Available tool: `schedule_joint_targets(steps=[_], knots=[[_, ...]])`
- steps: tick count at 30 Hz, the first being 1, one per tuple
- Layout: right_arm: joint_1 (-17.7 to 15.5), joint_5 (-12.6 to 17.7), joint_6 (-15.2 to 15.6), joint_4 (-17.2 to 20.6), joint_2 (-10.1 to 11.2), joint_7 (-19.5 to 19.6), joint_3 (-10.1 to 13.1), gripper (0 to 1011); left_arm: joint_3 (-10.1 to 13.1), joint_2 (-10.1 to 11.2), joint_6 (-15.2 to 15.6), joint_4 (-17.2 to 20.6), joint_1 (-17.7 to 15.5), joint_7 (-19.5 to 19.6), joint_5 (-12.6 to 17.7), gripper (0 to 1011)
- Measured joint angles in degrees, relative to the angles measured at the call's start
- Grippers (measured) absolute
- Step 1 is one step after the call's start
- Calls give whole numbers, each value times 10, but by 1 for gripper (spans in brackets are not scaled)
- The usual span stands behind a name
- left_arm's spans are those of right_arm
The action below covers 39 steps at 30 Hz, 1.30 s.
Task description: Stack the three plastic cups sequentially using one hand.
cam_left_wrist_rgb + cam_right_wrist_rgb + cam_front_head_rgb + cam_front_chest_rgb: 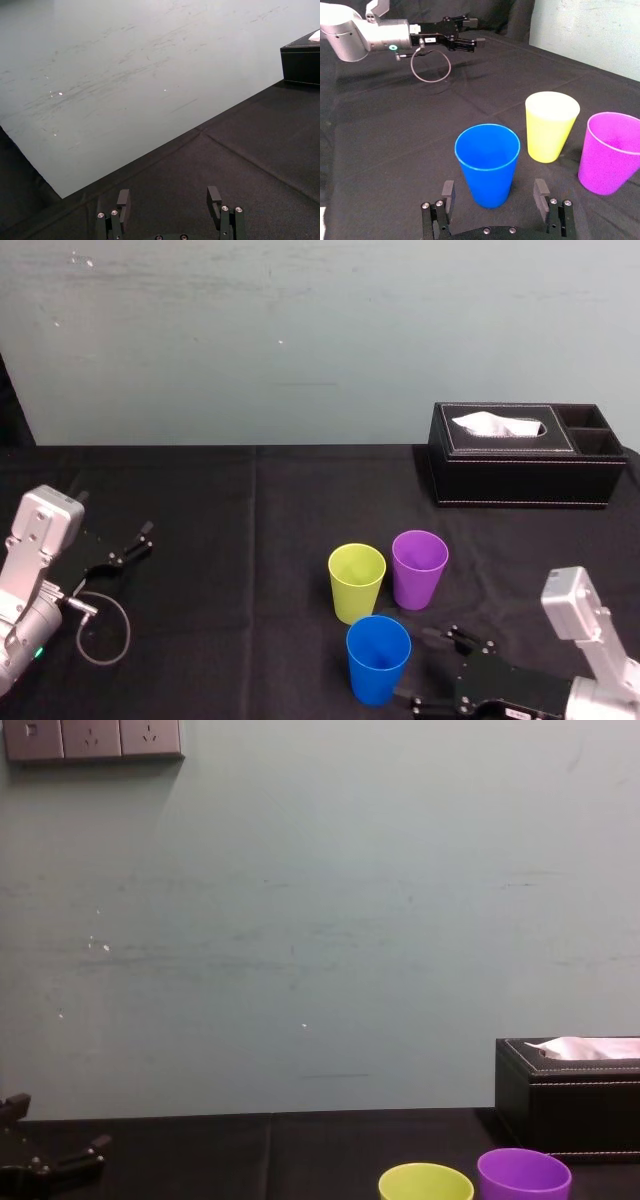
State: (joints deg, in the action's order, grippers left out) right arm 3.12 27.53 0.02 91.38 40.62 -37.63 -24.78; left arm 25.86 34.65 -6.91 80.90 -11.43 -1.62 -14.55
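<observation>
Cloth-covered table (250,540), with tissue box (520,465) at far right. The right gripper (425,668), released, faces the near blue cup (378,658) without touching it. The left gripper (130,545), released, is parked far left. Behind the blue cup, green cup (356,582) and purple cup (419,568) stand upright side by side.

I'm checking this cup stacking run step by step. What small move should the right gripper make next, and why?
Probably ease the right gripper forward until its open fingers straddle the blue cup, ready to close. That cup stands upright just ahead of the fingertips, ungripped, and apart from the yellow-green cup and the purple cup. The left gripper sits parked, open, far off on the robot's left.
</observation>
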Motion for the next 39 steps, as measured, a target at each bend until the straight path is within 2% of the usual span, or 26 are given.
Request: schedule_joint_targets(steps=[7,16,29,39], knots=[[32,-14,9,-24,-22,-1,-21,1000,0,0,0,0,0,0,0,1000],[63,-25,17,-46,-40,-7,-43,1000,0,0,0,0,0,0,0,1000],[80,-21,17,-65,-57,-9,-54,1000,0,0,0,0,0,0,0,1000],[87,-18,15,-72,-63,-12,-62,1000,0,0,0,0,0,0,0,1000]])
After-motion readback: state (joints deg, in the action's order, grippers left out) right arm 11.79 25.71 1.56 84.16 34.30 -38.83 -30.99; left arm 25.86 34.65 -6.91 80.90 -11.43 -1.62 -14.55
